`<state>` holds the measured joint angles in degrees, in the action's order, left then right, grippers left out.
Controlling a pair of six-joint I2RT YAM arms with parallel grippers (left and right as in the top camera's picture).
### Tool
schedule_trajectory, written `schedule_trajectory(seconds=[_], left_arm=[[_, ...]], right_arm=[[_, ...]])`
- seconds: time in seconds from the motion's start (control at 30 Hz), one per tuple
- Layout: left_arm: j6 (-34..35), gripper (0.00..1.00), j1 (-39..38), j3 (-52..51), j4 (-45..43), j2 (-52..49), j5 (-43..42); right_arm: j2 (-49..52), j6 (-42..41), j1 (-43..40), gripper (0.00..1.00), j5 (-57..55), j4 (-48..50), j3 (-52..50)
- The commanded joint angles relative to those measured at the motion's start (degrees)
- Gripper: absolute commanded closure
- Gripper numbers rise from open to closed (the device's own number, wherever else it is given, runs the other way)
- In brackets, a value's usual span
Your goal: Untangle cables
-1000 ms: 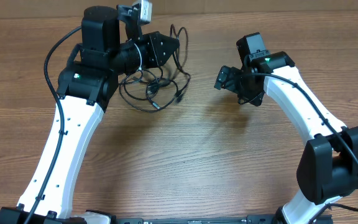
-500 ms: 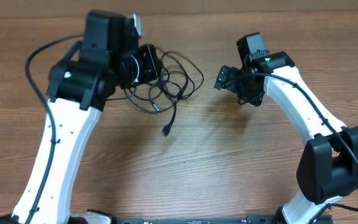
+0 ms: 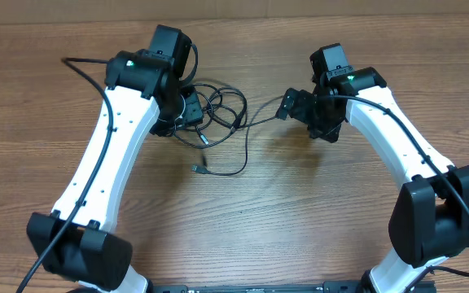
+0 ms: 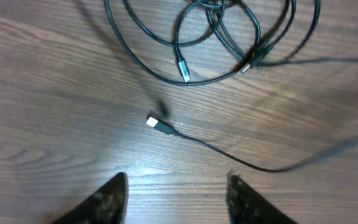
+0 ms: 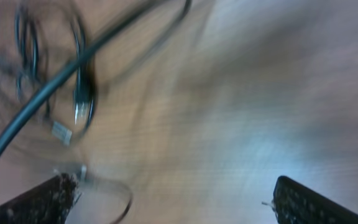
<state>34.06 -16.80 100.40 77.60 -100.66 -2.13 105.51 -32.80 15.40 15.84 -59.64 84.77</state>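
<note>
The cables (image 3: 218, 110) are thin black cords in a loose tangle on the wooden table between the arms. One strand loops down to a silver-tipped plug (image 3: 198, 168). Another strand (image 3: 263, 116) runs right to my right gripper (image 3: 288, 106). My left gripper (image 3: 190, 110) is at the tangle's left edge. In the left wrist view its gripper (image 4: 178, 196) is open and empty, above the loose plug (image 4: 155, 122), with the tangle (image 4: 229, 37) beyond. The right wrist view is blurred. There the right gripper (image 5: 179, 199) is wide open, and a strand (image 5: 42, 93) passes near its left finger. I cannot tell if they touch.
The table (image 3: 300, 212) is brown wood grain. A cardboard-coloured strip (image 3: 381, 6) runs along its back edge. Thick black wires (image 3: 80, 61) follow each robot arm. Both white arms reach in from the front edge.
My left arm has swung toward the front and slightly left, and its wrist now sits over the tangle's left side. The cables have spread right, and a strand now reaches the right gripper. The right arm has barely moved.
</note>
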Motion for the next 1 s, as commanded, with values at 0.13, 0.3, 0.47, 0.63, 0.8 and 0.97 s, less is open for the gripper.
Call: schedule_trajectory(seconds=[0.13, 0.3, 0.47, 0.63, 0.8, 0.97], left_arm=[[-15.7, 0.36, -0.3, -0.5, -2.0, -6.6, -18.0], [-21.0, 0.16, -2.6, -0.5, -8.5, -9.3, -28.9], [-22.3, 0.03, -6.9, -0.6, -12.3, -10.6, -30.3], [-20.8, 0.03, -11.2, -0.6, -13.0, -14.8, -27.6], [-23.4, 0.01, -14.4, -0.6, -13.2, -17.2, -27.9], [-23.8, 0.0, -19.3, -0.7, -13.8, -17.2, -22.6]], right_arm=[[0.0, 1.1, -2.2, 0.0, 12.6, -3.9, 0.8], [0.0, 12.7, -4.3, 0.0, 20.8, -4.9, 0.8], [0.0, 13.0, -6.9, 0.0, 20.3, -5.3, 0.8], [0.0, 13.2, -13.7, 0.0, 18.9, -5.9, 0.8], [0.0, 13.2, -27.4, 0.0, 15.8, -9.4, 0.8], [0.0, 13.2, -35.6, 0.0, 15.7, -10.5, 0.8]])
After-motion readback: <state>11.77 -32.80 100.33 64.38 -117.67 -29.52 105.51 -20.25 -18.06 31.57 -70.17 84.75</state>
